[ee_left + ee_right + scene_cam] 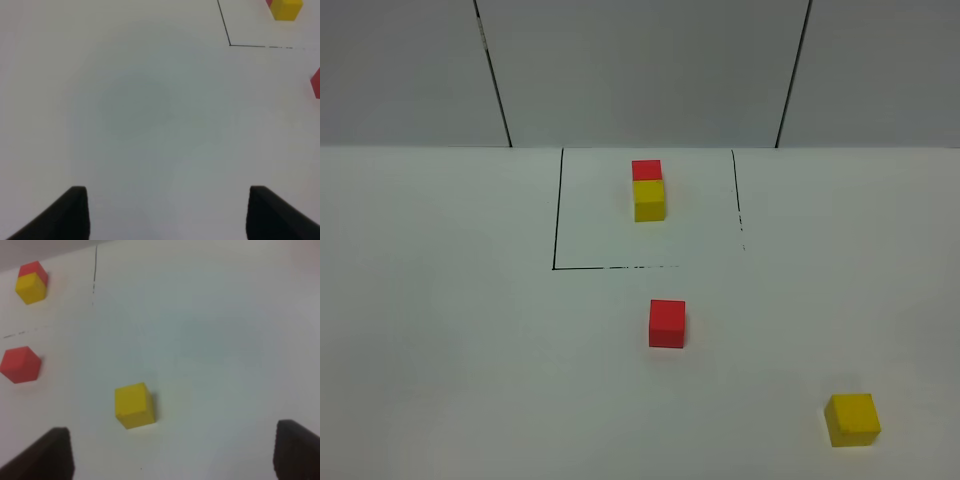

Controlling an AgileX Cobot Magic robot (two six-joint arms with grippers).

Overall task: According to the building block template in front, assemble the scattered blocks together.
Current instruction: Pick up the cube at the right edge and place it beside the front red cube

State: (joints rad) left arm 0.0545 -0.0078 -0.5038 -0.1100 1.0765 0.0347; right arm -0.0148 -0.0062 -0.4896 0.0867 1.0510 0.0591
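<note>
The template, a red cube (646, 169) joined to a yellow cube (649, 200), sits inside a black-line square (557, 220) at the back of the white table. The loose red cube (667, 323) lies in front of the square. The loose yellow cube (852, 419) lies at the front right. Neither arm shows in the exterior high view. My left gripper (167, 197) is open and empty over bare table, with the red cube's edge (316, 83) far off to one side. My right gripper (172, 432) is open and empty, with the yellow cube (133, 405) just ahead of it, untouched.
The white table (440, 330) ends at a grey panelled wall (640, 70). The square's line is broken along its front and right sides. The right wrist view also shows the loose red cube (20, 364) and the template (31, 284).
</note>
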